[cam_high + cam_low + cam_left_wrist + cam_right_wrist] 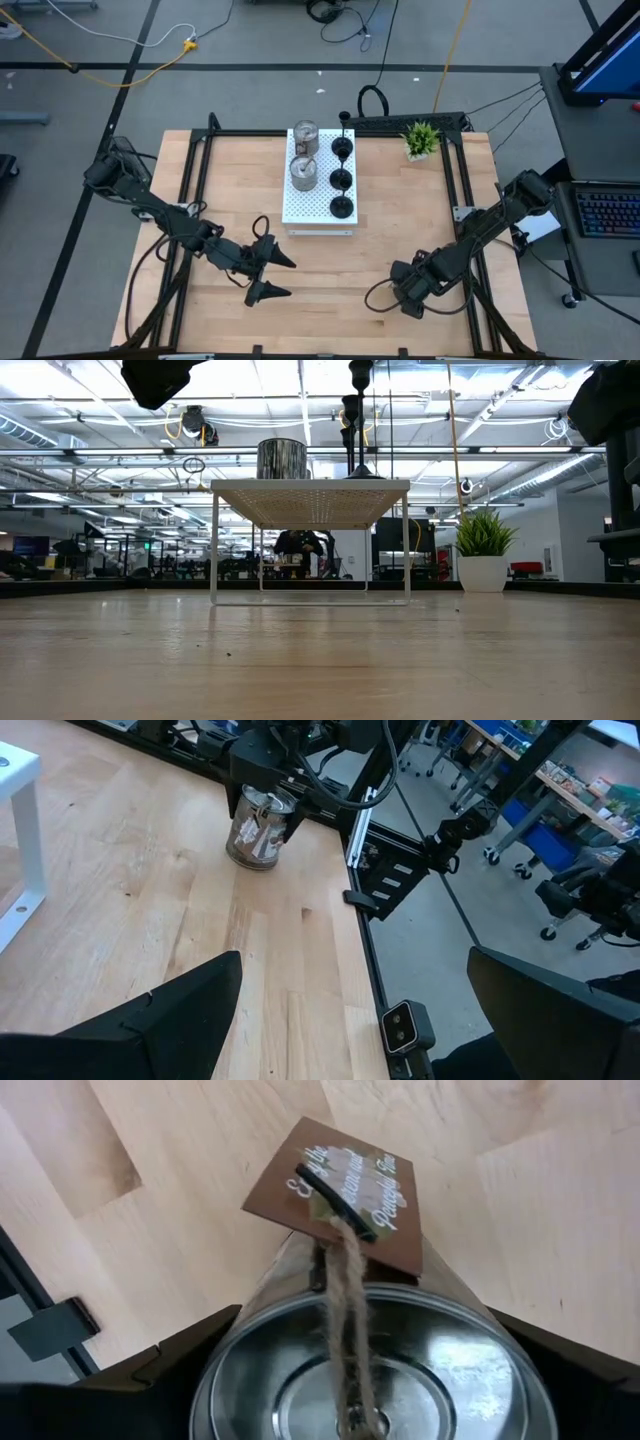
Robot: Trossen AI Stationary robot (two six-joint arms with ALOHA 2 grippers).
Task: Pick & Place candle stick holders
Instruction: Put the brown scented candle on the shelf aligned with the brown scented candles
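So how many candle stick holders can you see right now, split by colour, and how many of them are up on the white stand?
Black holders, all on the white stand: 3
Silver holders on the stand: 2
Silver holder on the table, tagged, between the right claw's fingers: 1
Total: 6 holders, 5 of them on the stand

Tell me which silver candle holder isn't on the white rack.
The silver candle holder on the bare table between the right gripper's fingers, with a brown tag tied on. The other two silver holders stand on the white rack.
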